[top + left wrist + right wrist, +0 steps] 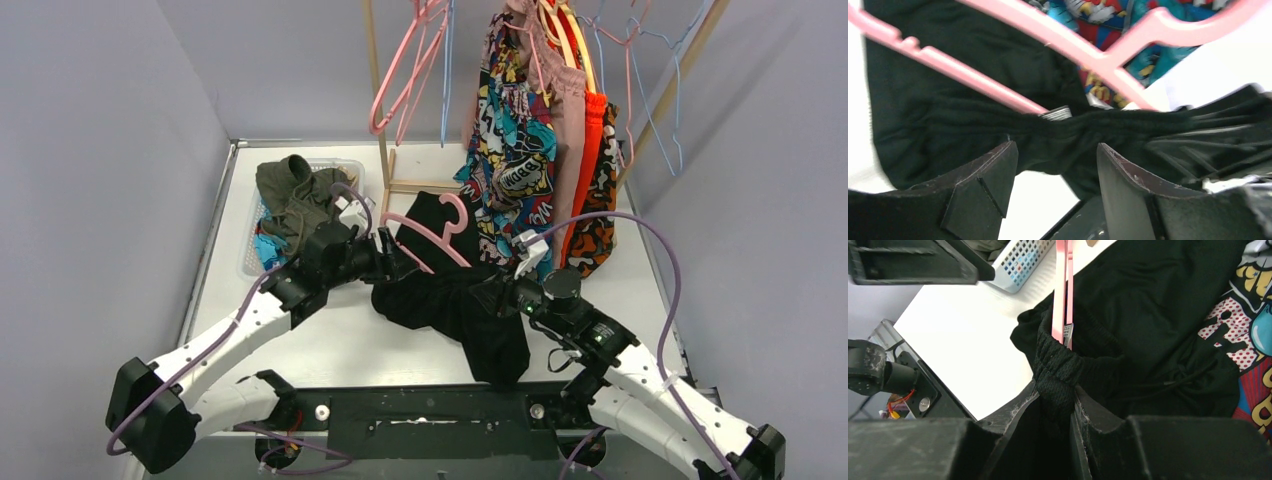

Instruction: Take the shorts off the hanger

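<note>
Two hands meet the black shorts (455,305), mid-desk (330,345), pink hanger (430,235) inside. We note right hand (1055,402) clamped on waistband (1058,365) (bunched), left hand (1055,152) parted, gripping nothing.

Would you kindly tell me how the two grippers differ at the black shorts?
The left gripper stands open; the right gripper is shut. The left pinches nothing; the right clamps the waistband of the black shorts. Both sit at the waistband, by the pink hanger.

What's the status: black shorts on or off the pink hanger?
On: pink hanger arm runs into the black shorts waistband, pinched by the right gripper.
</note>
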You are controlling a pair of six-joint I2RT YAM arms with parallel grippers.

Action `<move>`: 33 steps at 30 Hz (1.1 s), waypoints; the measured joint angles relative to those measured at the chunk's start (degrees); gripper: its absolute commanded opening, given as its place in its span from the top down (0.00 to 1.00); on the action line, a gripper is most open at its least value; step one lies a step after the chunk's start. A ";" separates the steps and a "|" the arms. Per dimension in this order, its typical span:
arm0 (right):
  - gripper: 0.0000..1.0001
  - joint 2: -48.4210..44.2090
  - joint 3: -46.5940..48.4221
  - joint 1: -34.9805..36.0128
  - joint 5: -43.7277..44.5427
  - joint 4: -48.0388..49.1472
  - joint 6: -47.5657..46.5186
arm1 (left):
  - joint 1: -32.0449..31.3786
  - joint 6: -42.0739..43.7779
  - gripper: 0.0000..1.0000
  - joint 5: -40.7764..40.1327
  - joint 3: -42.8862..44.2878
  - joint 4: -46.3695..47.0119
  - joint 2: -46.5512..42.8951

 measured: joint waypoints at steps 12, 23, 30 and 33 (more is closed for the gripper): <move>1.00 6.16 -1.01 3.48 1.18 5.60 0.72 | -3.67 -24.46 0.38 -0.90 -10.27 27.06 2.21; 1.00 5.25 -1.01 5.66 2.78 5.92 -0.81 | -10.82 -31.76 0.48 -8.37 -8.22 32.59 7.21; 0.99 1.64 -1.03 5.77 0.90 5.66 -1.99 | -13.16 -31.98 0.59 -13.44 -6.82 30.49 7.91; 0.97 0.63 -1.01 5.95 -0.94 5.62 -2.21 | -13.16 -31.45 0.71 -15.13 -5.81 29.38 7.91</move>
